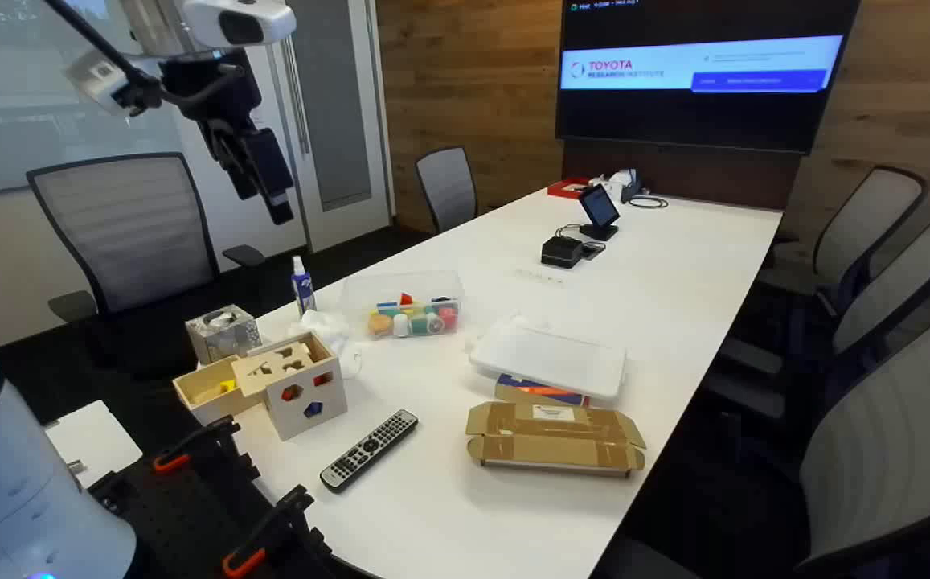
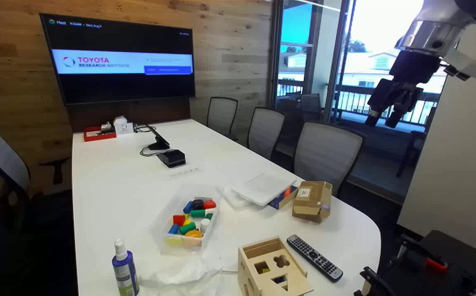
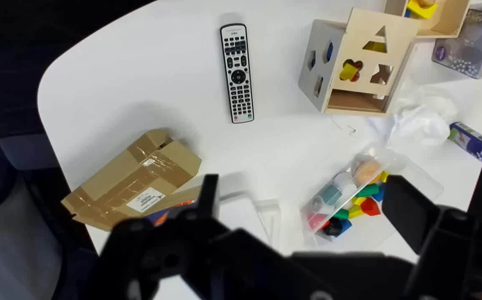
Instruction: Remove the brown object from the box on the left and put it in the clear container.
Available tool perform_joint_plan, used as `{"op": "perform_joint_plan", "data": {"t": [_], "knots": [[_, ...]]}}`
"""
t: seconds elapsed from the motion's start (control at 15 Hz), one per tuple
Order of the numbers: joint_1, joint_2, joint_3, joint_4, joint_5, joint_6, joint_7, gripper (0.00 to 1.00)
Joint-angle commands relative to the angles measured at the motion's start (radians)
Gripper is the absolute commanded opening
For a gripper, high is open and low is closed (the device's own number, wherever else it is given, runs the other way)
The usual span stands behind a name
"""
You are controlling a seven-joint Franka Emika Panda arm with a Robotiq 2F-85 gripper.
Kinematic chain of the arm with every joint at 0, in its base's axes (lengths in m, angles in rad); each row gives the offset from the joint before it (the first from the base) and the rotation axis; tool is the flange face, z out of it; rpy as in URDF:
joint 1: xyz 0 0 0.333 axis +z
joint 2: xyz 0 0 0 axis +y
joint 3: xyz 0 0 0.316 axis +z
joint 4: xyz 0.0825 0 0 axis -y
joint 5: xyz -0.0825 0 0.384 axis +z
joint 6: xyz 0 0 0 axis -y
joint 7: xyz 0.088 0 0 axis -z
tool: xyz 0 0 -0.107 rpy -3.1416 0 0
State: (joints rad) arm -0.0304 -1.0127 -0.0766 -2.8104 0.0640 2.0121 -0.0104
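The pale-tan wooden box with shaped holes (image 1: 332, 400) stands at the near-left table edge; it also shows in an exterior view (image 2: 296, 280) and the wrist view (image 3: 363, 58). Its pulled-out tray (image 1: 195, 384) holds a yellow piece (image 3: 423, 10) and, partly cut off, a brownish-tan round piece (image 3: 426, 2). The clear container (image 1: 364, 289) holds several colourful blocks beyond the box; it also shows in an exterior view (image 2: 160, 220) and the wrist view (image 3: 418, 177). My gripper (image 1: 265, 203) is high above the table, open and empty, fingers apart in the wrist view (image 3: 303, 181).
A remote control (image 1: 370, 450), a brown cardboard package (image 1: 557, 442) and a white lid (image 1: 549, 358) lie on the table. A spray bottle (image 1: 302, 287), white crumpled tissue (image 1: 324, 326) and a patterned tissue box (image 1: 222, 334) stand near the wooden box.
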Motion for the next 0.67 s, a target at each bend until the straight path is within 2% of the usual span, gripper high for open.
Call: {"op": "perform_joint_plan", "data": {"t": [0.0,0.27,0.6], "knots": [[-0.005,0.003,0.004,-0.007,0.004,-0.006,-0.004,1.0],[0.055,0.141,0.075,0.067,0.006,0.03,0.0,1.0],[0.178,0.417,0.18,0.149,0.005,0.127,-0.037,1.0]]}}
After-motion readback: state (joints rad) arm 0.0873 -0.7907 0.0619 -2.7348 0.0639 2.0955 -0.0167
